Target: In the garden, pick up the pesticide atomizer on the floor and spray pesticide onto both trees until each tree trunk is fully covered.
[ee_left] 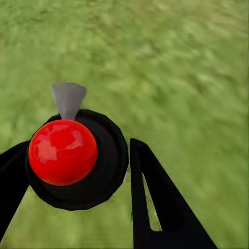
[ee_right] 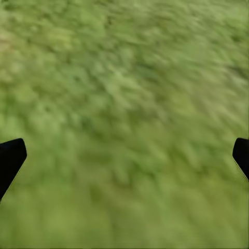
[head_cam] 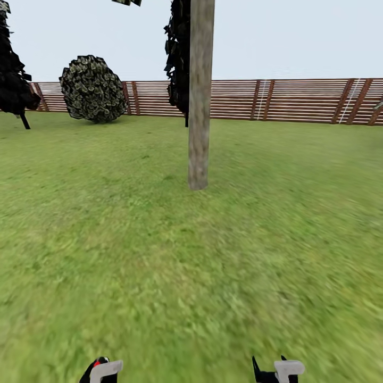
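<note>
Facing a tree trunk (head_cam: 199, 106) that stands straight ahead on the grass (head_cam: 159, 266), slightly right of centre in the head view. Trunk is bare, mottled beige-grey, runs out of the top of frame; crown not visible except a scrap of foliage (head_cam: 127, 2) at the top edge. A near-black narrow conifer (head_cam: 178, 53) sits right behind the trunk, on its left side. Round dark-green bush (head_cam: 93, 89) further left, against the brown slat fence (head_cam: 298, 101) that runs across the back. Another dark conifer (head_cam: 13, 69) at the far left edge.

Left gripper (head_cam: 101, 371) is at the bottom edge of the head view, with a bit of red showing beside it. Left wrist view: the atomizer (ee_left: 63, 151) sits between the black fingers (ee_left: 155, 202), red round top over a black body, grey nozzle (ee_left: 68, 97) sticking out from it. One finger is tight against the black body on one side; the other is just beside it, contact there hard to confirm. Reads as clamped on the atomizer, held above the grass.

Right gripper (head_cam: 279, 371) is at the bottom edge of the head view too, right of the left one. Right wrist view: its finger tips (ee_right: 10, 158) sit at opposite edges, wide apart, nothing between them, blurred grass beyond.

Trunk is well apart from both grippers.
</note>
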Robot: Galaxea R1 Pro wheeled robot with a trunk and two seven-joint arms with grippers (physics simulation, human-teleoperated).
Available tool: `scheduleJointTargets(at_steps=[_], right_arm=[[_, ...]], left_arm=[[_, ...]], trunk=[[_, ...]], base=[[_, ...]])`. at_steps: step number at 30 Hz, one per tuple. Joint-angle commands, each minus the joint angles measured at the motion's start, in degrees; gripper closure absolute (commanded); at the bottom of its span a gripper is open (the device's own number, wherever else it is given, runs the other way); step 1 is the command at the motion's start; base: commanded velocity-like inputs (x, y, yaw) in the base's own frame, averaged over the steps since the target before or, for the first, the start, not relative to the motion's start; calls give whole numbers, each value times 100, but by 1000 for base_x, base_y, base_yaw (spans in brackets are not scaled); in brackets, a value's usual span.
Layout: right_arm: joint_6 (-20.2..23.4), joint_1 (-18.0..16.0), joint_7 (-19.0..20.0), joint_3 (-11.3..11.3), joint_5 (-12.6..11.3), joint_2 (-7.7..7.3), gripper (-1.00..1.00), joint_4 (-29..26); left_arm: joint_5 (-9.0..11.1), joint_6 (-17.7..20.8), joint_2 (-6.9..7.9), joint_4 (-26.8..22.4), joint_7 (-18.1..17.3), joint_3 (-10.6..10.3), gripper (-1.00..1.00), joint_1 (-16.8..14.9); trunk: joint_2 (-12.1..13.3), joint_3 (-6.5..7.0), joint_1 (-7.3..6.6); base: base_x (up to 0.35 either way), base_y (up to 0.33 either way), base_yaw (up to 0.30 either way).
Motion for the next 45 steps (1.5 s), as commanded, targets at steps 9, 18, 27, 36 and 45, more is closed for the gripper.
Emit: scheduleJointTargets(at_steps=[9, 18, 27, 36, 45], right_arm=[[-17, -3, -1, 0, 2, -1, -100, 4], [-17, -3, -1, 0, -1, -1, -100, 4], [-17, -3, -1, 0, 0, -1, -100, 4], [-17, -3, -1, 0, -2, -1, -100, 4], [-17, -3, -1, 0, -2, -1, -100, -2]], left_arm=[[-42, -16, -4, 3, 16, 24, 100, -3], [-44, -16, -4, 3, 16, 24, 100, -3], [-41, -16, -4, 3, 16, 24, 100, -3], [-40, -16, -4, 3, 16, 24, 100, -3], [-43, -16, -4, 3, 16, 24, 100, -3]], trunk=[[-1, -5, 2], [-1, -5, 2], [-1, -5, 2], [-1, -5, 2], [-1, -5, 2]], base=[[339, 0, 0], [339, 0, 0], [339, 0, 0], [339, 0, 0], [339, 0, 0]])
